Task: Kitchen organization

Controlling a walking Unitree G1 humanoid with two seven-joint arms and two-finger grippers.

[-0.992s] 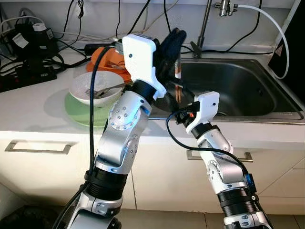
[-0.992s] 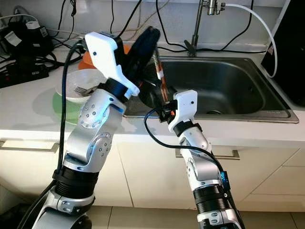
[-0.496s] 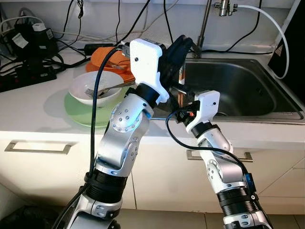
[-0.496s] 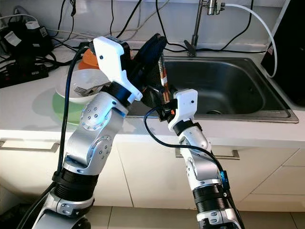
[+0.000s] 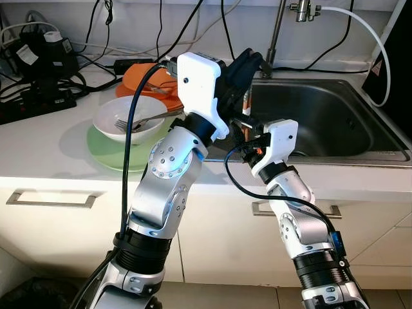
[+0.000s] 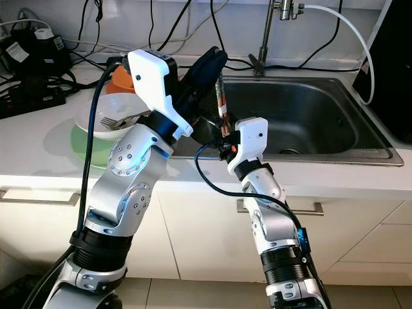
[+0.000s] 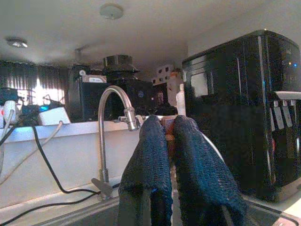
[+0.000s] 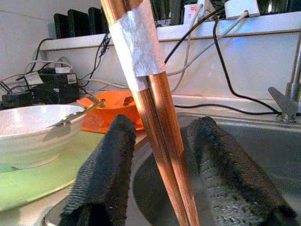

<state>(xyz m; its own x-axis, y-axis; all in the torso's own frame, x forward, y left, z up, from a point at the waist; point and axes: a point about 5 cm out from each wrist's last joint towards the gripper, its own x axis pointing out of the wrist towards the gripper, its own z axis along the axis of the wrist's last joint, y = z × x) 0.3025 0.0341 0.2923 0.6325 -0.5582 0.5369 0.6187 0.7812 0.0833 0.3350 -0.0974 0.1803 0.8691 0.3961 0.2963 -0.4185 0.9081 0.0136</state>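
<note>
Chopsticks: we see a pair of reddish-brown wooden chopsticks w/ a white tape band (image 8: 141, 66) held near upright over the near-left corner of the stainless steel sink (image 5: 335, 122); also seen in head views (image 6: 222, 106).
Left gripper: our left gripper (image 5: 246, 64) is up high above the sink's left edge, black fingers (image 7: 150, 155) clenched on the chopsticks' upper part; a sliver of reddish wood shows between them in the left wrist view.
Right gripper: our right gripper (image 8: 160, 183) sits lower, just beneath the left one, fingers spread apart, one on either side of the chopsticks' lower part. Sticks run between the fingers w/o clear contact; we can't tell if either pad touches.
Relation: chopsticks hang from the left gripper, lower ends pass down between the right gripper's fingers, above the sink basin.
Desk: white desk (image 5: 45, 154) left of the sink carries a round pale green plate (image 5: 109, 154) w/ a white bowl (image 5: 125, 119) on it; a metal fork (image 5: 132, 122) rests in the bowl.
Behind bowl: deep orange dish (image 5: 138, 77), near the wall.
Tap: steel tap (image 5: 278, 32) stands behind the sink; black cables (image 5: 38, 84) crowd the desk's far-left corner.
</note>
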